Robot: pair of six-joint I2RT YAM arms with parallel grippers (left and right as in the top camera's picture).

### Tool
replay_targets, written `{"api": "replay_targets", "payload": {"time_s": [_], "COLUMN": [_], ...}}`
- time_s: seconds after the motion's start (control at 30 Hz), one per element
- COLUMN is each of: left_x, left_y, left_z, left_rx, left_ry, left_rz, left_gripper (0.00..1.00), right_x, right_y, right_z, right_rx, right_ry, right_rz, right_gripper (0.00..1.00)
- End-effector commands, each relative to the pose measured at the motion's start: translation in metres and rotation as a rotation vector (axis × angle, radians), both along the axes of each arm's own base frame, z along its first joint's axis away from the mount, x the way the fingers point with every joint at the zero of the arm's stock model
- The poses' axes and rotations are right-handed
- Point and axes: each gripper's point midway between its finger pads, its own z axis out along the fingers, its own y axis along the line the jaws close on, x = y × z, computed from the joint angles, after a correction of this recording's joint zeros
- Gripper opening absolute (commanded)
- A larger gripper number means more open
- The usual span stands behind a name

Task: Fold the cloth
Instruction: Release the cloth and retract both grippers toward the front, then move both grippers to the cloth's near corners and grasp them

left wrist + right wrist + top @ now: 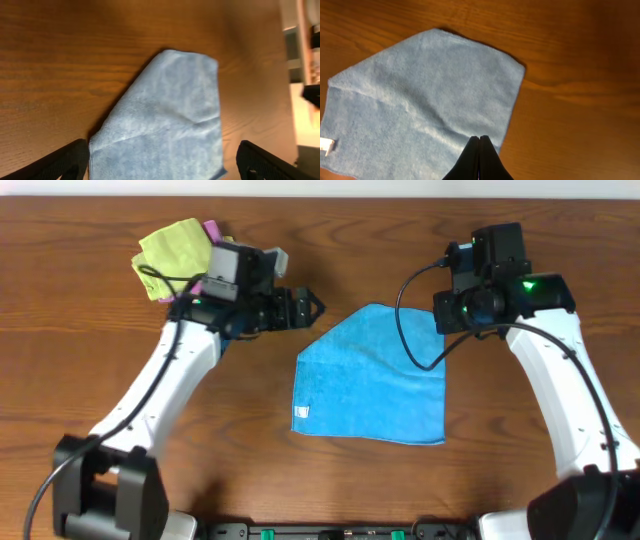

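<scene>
**Fingers.** The left gripper has its fingers spread wide apart with nothing between them. It sits just beside the slanted upper-left edge of the cloth. In the left wrist view, that end of the cloth lies on the table ahead of the open fingers. The right gripper has its fingers pressed together and grips nothing. In its own view the tips stand over the cloth close to one side edge. They do not touch the fabric.

**Task item.** The cloth lies flat at the middle of the table, between the two arms. Its outline has five sides, with one corner cut to a slant. A raised seam runs across the surface, which suggests a corner already turned in, so the fold is judged partly done. A small white tag sits at the lower-left corner.

**Handling.** The cloth is judged light, soft and limp, with a napped surface that gives good grip. It will sag and drag if lifted at one point only. It is best pinched low at a corner or along an edge, taking all layers at once, one gripper to each end of that edge.

**Surroundings.** A lime-green cloth and a pink-purple cloth are bunched at the far left, well apart from the cloth.
</scene>
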Motion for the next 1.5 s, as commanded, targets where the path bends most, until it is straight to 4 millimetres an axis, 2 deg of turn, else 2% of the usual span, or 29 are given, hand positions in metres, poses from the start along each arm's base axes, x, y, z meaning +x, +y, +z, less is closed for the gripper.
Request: {"api": "replay_targets", "payload": {"time_s": [0.0, 0.13, 0.23, 0.3, 0.4, 0.57, 0.73, 0.93, 1.0, 1.3, 1.4, 1.47], "left_x": [-0.008, -0.034, -0.057, -0.069, -0.088, -0.124, -0.16, -0.188, -0.194, -0.195, -0.189, -0.185], "left_y": [0.007, 0.016, 0.011, 0.015, 0.031, 0.047, 0.063, 0.055, 0.051, 0.048, 0.04, 0.032], "left_z": [0.026, 0.035, 0.05, 0.055, 0.055, 0.049, 0.012, -0.038, -0.054, -0.083, -0.087, -0.09], "left_rx": [0.023, 0.201, 0.259, 0.292, 0.314, 0.284, 0.252, 0.133, 0.109, 0.124, 0.107, 0.083], "left_ry": [-0.053, -0.109, -0.162, -0.181, -0.172, -0.186, -0.137, -0.063, -0.018, 0.07, 0.084, 0.093], "left_rz": [0.004, 0.006, -0.006, 0.006, 0.054, 0.072, 0.106, 0.094, 0.086, 0.085, 0.067, 0.046], "left_gripper": [0.95, 0.95, 0.95, 0.95, 0.95, 0.95, 0.95, 0.95, 0.95, 0.95, 0.96, 0.97], "right_x": [-0.005, -0.017, -0.036, -0.051, -0.076, -0.123, -0.158, -0.178, -0.18, -0.196, -0.203, -0.207], "right_y": [-0.002, -0.012, -0.015, -0.022, -0.028, -0.025, -0.022, -0.011, -0.01, -0.012, -0.008, -0.008], "right_z": [0.021, 0.047, 0.064, 0.069, 0.076, 0.075, 0.051, 0.006, -0.005, -0.05, -0.063, -0.07], "right_rx": [-0.014, -0.036, -0.03, -0.031, -0.022, 0.055, 0.142, 0.237, 0.247, 0.275, 0.294, 0.294], "right_ry": [-0.048, -0.112, -0.165, -0.195, -0.254, -0.32, -0.301, -0.171, -0.14, -0.004, 0.046, 0.069], "right_rz": [0.003, -0.04, -0.051, -0.088, -0.122, -0.123, -0.174, -0.226, -0.246, -0.367, -0.385, -0.393], "right_gripper": [0.02, 0.02, 0.01, 0.01, 0.02, 0.02, 0.02, 0.02, 0.01, 0.03, 0.18, 0.4]}}
